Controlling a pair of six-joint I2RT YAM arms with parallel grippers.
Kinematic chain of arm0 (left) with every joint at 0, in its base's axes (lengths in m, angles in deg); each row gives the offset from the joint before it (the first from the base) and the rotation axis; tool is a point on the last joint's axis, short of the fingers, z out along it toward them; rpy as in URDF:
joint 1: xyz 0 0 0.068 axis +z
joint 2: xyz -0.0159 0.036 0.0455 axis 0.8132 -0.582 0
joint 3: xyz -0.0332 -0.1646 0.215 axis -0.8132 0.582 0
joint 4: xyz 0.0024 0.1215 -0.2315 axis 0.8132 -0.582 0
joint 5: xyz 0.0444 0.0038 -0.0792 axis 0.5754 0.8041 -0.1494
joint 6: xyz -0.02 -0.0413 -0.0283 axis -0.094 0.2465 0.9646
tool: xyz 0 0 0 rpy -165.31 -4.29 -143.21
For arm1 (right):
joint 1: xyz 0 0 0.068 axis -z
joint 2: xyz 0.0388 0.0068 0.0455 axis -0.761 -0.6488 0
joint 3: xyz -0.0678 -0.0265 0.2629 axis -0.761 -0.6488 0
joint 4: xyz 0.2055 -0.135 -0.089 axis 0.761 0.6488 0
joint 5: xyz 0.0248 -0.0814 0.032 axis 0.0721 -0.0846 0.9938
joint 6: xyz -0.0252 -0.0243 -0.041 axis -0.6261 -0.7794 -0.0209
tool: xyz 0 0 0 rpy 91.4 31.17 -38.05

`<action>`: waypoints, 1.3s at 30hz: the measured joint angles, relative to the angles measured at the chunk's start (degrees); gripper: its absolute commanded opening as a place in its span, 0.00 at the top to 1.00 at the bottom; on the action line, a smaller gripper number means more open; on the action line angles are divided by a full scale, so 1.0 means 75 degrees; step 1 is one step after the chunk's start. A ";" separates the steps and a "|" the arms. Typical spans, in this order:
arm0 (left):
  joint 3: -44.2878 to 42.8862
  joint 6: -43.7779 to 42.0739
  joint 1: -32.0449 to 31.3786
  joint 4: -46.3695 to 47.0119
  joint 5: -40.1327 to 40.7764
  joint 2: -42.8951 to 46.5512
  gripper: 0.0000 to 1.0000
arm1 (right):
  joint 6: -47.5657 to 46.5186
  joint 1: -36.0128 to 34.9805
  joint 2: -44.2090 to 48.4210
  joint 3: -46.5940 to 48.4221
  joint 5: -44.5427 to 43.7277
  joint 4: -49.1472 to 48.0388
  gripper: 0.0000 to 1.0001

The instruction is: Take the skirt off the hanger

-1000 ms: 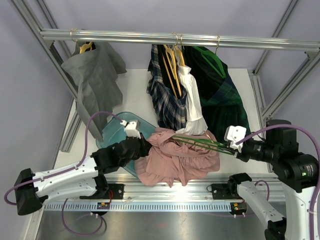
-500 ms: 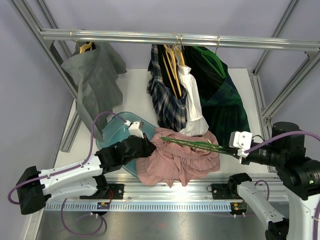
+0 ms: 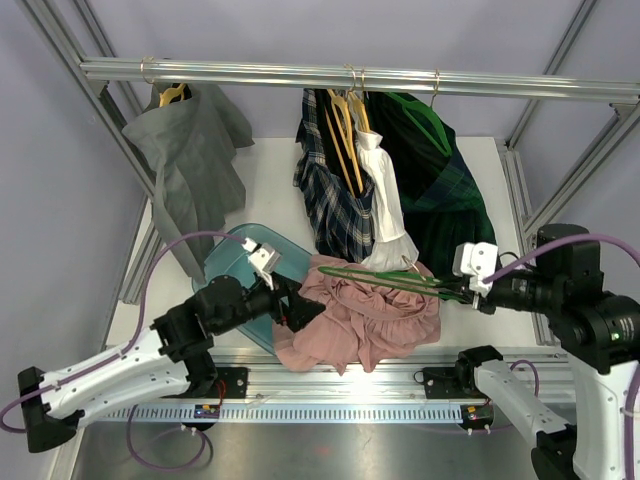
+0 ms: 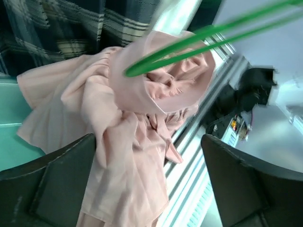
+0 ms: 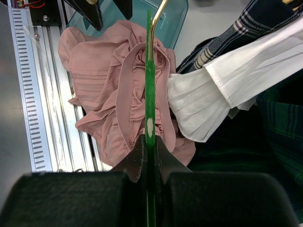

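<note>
Skirt (image 3: pixel 355 315) lies as a crumpled pink heap at the near edge of the table, about midway along it; its left side overlaps the teal tray (image 3: pixel 232 268) that sits toward the near left corner. The green hanger (image 3: pixel 390 280) is off the rail and lies almost level across the top of the heap, its long side pointing from the right edge toward the tray.

The right gripper (image 3: pixel 464 290) has the hanger's right end pinched tight between its 2 fingers; the right wrist view shows the green bar running straight out from the closed jaws over the cloth. The left gripper (image 3: pixel 298 306) sits at the skirt's left side with its fingers (image 4: pixel 57 184) spread wide; cloth hangs in the gap between them, but they have not closed on it.

As a judgement, the task is all but finished; the skirt already rests on the table and not on the hanger, and in the left wrist view the hanger's bare tip passes in front of the elastic waistband, so the 2 do not look hooked together.

What seems left: the left gripper closes on the cloth and holds it down or draws it toward the near left corner, while the right arm pulls the hanger toward the right edge until the waistband slips off the tip; the snag risk is the loop dragging the whole heap along.
</note>
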 measured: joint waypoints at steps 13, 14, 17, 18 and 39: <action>-0.1472 -0.3395 -0.0035 -0.1807 -0.0644 0.1772 0.01 | -0.0816 -0.0003 -0.0766 -0.0376 0.0941 -0.0017 1.00; -0.1609 -0.3649 -0.0035 -0.1848 -0.0691 0.1644 0.01 | -0.0912 -0.0003 -0.0819 -0.0452 0.1046 -0.0015 1.00; -0.2107 -0.4336 -0.0035 -0.1944 -0.0895 0.0915 0.01 | -0.1180 -0.0006 -0.0886 -0.0650 0.1314 -0.0026 1.00; -0.2256 -0.4540 -0.0041 -0.1958 -0.1000 0.0624 0.01 | -0.1262 -0.0006 -0.0901 -0.0694 0.1387 -0.0032 1.00; -0.3547 -0.6516 -0.1411 -0.2343 -0.1070 -0.2483 0.97 | -0.2250 -0.0006 -0.0702 -0.1542 0.2133 -0.0052 1.00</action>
